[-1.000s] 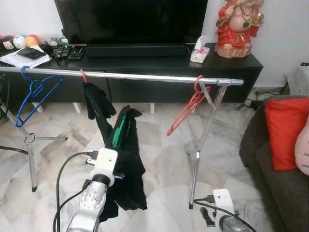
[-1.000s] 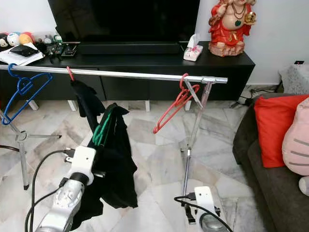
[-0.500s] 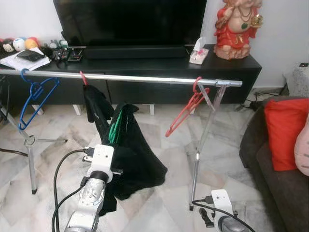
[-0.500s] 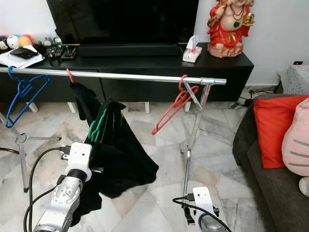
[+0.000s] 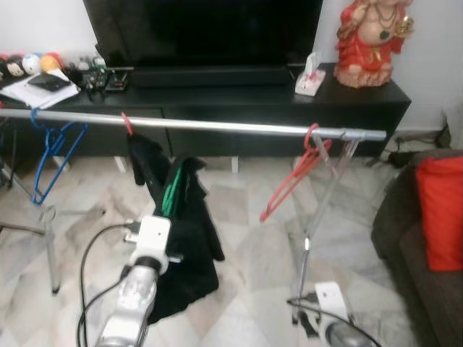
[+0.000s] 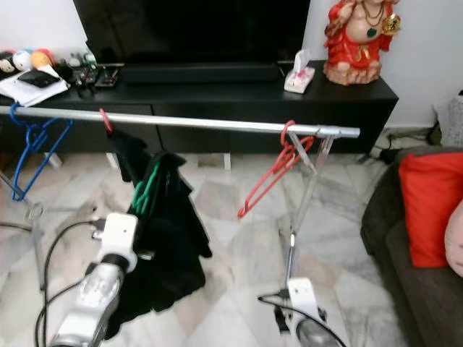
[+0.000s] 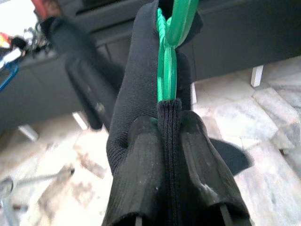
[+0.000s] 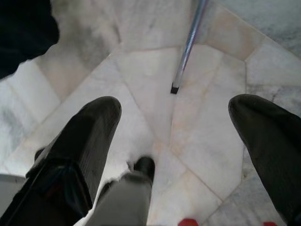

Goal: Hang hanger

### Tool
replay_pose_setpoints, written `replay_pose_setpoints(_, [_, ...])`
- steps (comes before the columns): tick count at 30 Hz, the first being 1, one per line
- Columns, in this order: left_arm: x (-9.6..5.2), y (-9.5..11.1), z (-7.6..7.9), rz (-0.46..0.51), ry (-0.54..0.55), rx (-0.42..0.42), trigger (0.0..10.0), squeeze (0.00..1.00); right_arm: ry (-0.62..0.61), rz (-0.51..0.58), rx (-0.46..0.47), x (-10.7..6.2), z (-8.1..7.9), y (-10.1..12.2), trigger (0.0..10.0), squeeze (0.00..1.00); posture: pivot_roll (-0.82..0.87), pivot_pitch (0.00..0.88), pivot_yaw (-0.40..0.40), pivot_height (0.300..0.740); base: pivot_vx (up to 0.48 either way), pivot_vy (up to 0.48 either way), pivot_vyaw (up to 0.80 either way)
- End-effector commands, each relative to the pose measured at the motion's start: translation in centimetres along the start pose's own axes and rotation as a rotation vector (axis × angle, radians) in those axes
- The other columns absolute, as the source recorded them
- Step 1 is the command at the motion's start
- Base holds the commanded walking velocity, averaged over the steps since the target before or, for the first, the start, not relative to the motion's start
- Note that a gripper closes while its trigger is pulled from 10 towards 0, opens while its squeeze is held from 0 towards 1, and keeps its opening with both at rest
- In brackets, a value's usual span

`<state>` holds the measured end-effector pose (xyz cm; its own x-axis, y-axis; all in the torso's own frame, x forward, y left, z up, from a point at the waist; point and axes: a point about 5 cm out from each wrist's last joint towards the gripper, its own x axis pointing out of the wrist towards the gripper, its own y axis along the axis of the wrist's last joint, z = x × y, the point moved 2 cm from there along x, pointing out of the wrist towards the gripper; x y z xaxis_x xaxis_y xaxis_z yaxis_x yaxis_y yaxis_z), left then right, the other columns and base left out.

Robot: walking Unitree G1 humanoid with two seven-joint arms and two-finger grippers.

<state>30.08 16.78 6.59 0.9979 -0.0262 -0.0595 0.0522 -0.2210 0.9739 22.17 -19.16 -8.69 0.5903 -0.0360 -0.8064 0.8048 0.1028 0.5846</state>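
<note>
left wrist view: left gripper [image 7: 170,141] clamped on green plastic hanger [image 7: 168,56] through black knit garment [image 7: 141,89].
hanger is light and stiff; draped cloth is soft, adds weight and may slide, so hold near the neck. it hangs near of the silver metal rail [image 5: 217,124], below it, between red wire hanger [image 5: 293,173] and blue plastic hanger [image 5: 51,148]. head views show rail clearance; the wrist view shows grip contact. right gripper [image 8: 174,122] apart, low over marble floor [image 8: 155,70].
</note>
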Motion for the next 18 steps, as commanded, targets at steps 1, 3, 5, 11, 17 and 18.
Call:
replay_pose_setpoints(1, [0.58,1.72,0.48,0.062,-0.004,-0.024,10.0,0.00,-0.020,-0.013,0.004,-0.10,0.76,-0.38,10.0,0.00,-0.12,0.000,0.026,0.740,0.341,0.000,0.00])
replay_pose_setpoints(3, [0.50,1.70,0.41,0.062,-0.005,-0.023,10.0,0.00,-0.019,-0.014,0.005,-0.09,0.74,-0.36,10.0,0.00,-0.12,0.000,0.027,0.740,0.345,0.000,0.00])
replay_pose_setpoints(5, [0.45,1.70,0.42,0.062,-0.005,-0.024,10.0,0.00,-0.020,-0.014,0.004,-0.09,0.77,-0.33,10.0,0.00,-0.12,0.000,0.027,0.740,0.345,0.000,0.00])
replay_pose_setpoints(11, [0.32,1.65,0.78,0.063,-0.024,-0.032,10.0,0.00,-0.026,-0.017,0.009,-0.16,1.14,-0.60,10.0,0.00,-0.13,0.000,0.026,0.740,0.348,0.000,0.00])
replay_pose_setpoints(17, [0.24,1.69,0.99,0.063,-0.054,-0.049,10.0,0.00,-0.026,-0.017,0.008,-0.19,1.26,-0.66,10.0,0.00,-0.12,0.000,0.021,0.740,0.217,0.000,0.00])
replay_pose_setpoints(18, [0.08,1.59,1.08,0.061,-0.065,-0.049,10.0,0.00,-0.026,-0.017,0.007,-0.19,1.28,-0.67,10.0,0.00,-0.12,0.000,0.021,0.740,0.000,0.000,0.00])
